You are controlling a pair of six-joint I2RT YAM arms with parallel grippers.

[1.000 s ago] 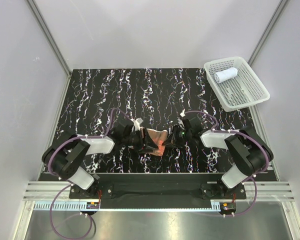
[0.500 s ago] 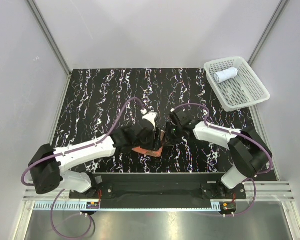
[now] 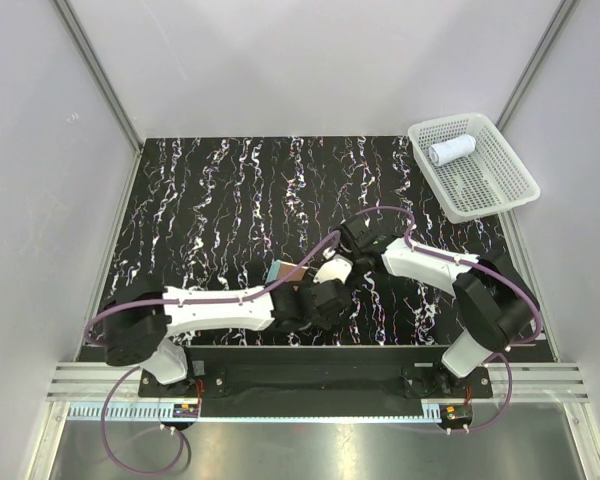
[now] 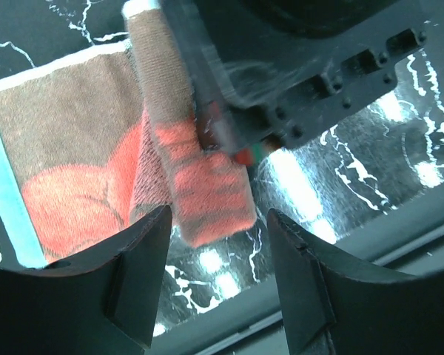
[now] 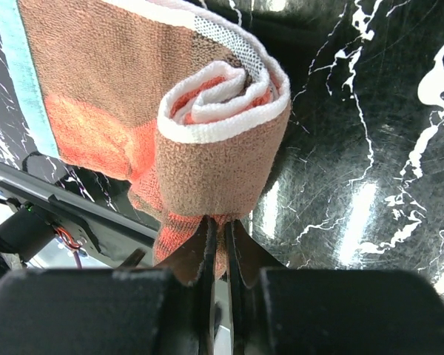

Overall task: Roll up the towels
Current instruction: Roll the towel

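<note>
Pinching the roll's lower edge, our right fingers are closed on the orange-red towel; our left fingers stand spread by the roll's orange end. Half-rolled on the worktop, it looks light, limp and likely to unwind, so we would hold the roll by its ends

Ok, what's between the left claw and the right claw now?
The rolled part of the orange-red towel. The left wrist view shows it ahead of the open left claw, the right claw pinching it from beyond.
</note>
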